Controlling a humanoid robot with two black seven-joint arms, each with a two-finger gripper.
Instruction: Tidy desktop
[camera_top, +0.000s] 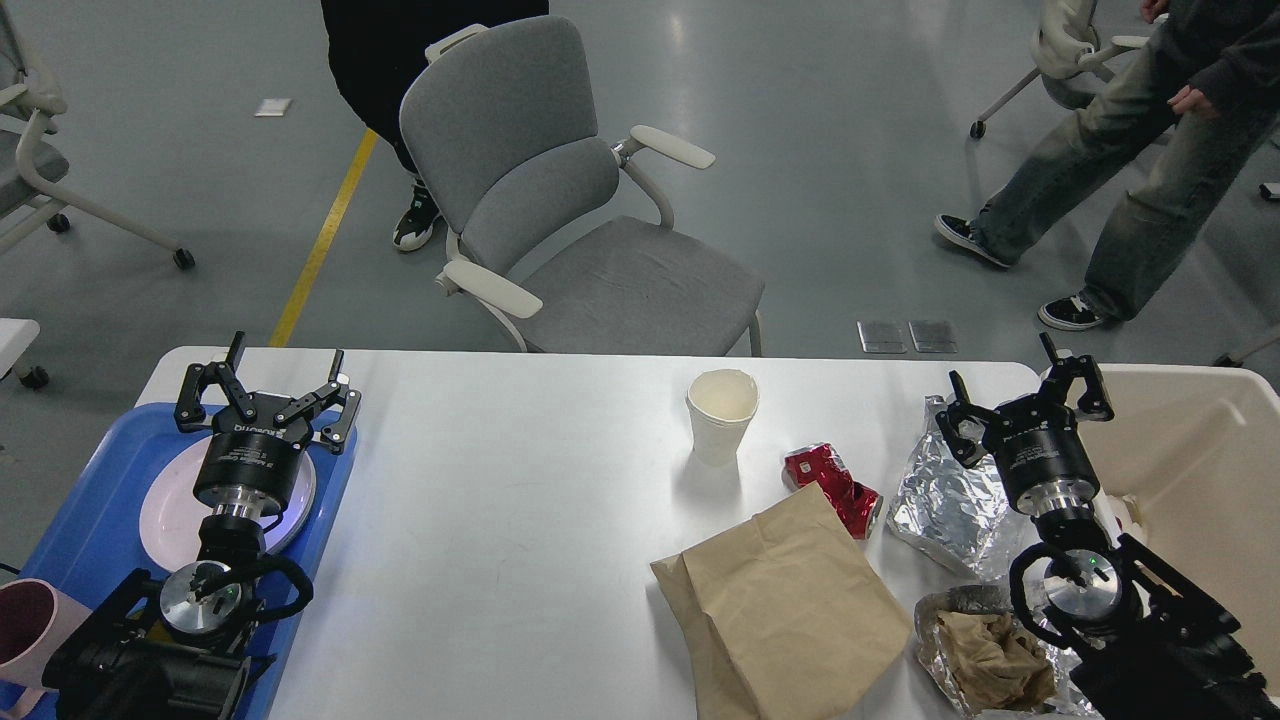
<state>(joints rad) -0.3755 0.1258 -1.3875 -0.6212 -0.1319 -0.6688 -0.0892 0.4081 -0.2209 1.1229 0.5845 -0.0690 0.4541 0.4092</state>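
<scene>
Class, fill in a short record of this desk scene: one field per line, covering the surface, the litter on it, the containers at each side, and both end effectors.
Surface: white desktop
Litter: paper cup upright; crushed red can on its side; brown paper bag lying flat; foil sheet; foil with crumpled paper
Left side: blue tray holding a plate; pink mug
Right side: beige bin
Left end effector: open, over the tray, empty
Right end effector: open, beside the bin, empty
</scene>
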